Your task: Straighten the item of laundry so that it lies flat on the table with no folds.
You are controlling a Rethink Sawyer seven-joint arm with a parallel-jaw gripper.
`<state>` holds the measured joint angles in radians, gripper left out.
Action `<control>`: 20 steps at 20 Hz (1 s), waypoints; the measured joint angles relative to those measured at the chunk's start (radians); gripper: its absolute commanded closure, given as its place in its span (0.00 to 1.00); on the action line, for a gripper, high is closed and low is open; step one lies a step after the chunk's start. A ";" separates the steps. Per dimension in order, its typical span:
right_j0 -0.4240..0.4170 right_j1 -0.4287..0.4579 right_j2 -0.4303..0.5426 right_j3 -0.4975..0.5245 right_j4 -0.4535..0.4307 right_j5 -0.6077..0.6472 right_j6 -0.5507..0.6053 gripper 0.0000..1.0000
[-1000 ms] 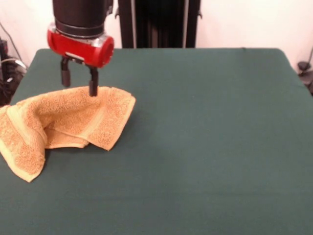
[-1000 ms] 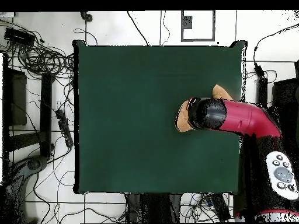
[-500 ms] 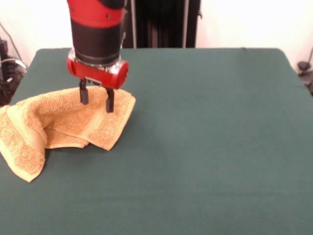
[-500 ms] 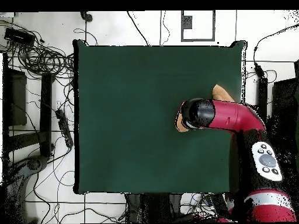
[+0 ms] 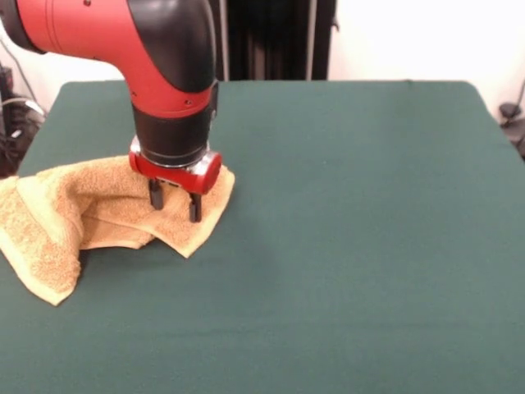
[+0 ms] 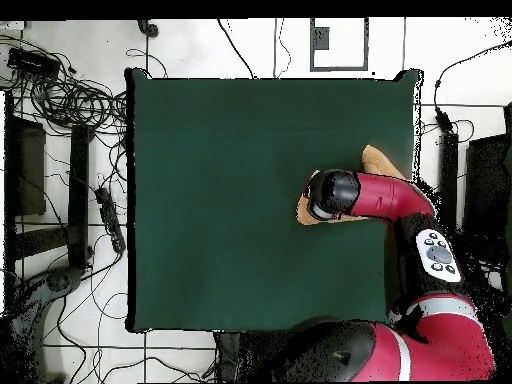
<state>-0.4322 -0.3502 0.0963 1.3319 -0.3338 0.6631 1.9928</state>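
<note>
The item of laundry [image 5: 82,209], an orange-tan terry towel, lies crumpled and folded over itself at the left side of the green table [image 5: 369,205], its left end at the table's edge. My gripper [image 5: 174,205] stands open over the towel's right corner, with both fingertips [image 5: 194,212] down on or against the cloth. In the overhead view the arm's wrist hides the gripper, and only two bits of the towel [image 6: 305,212] stick out from under the arm on the table [image 6: 220,200].
Cables [image 6: 70,100] and a power strip [image 6: 110,215] lie on the floor beside the table. The table's wide middle and right stretch away from the towel.
The gripper has come down and moved toward the towel's right corner, from above the cloth to touching it. The arm has swung further over the table. The towel has barely shifted.
</note>
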 measured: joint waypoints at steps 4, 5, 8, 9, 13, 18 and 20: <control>0.000 0.004 0.000 -0.008 0.001 0.009 0.000 0.00; 0.000 0.005 0.001 -0.009 0.000 0.010 0.000 0.00; -0.001 0.005 0.001 -0.012 -0.002 0.009 0.000 1.00; -0.002 0.005 0.000 -0.013 -0.002 0.010 0.000 1.00; -0.005 0.005 0.001 -0.018 -0.001 0.010 0.000 1.00; -0.005 0.005 0.001 -0.018 -0.001 0.010 0.000 1.00; -0.004 0.005 0.001 -0.018 -0.002 0.010 0.000 1.00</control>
<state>-0.4366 -0.3447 0.0972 1.3141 -0.3355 0.6732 1.9928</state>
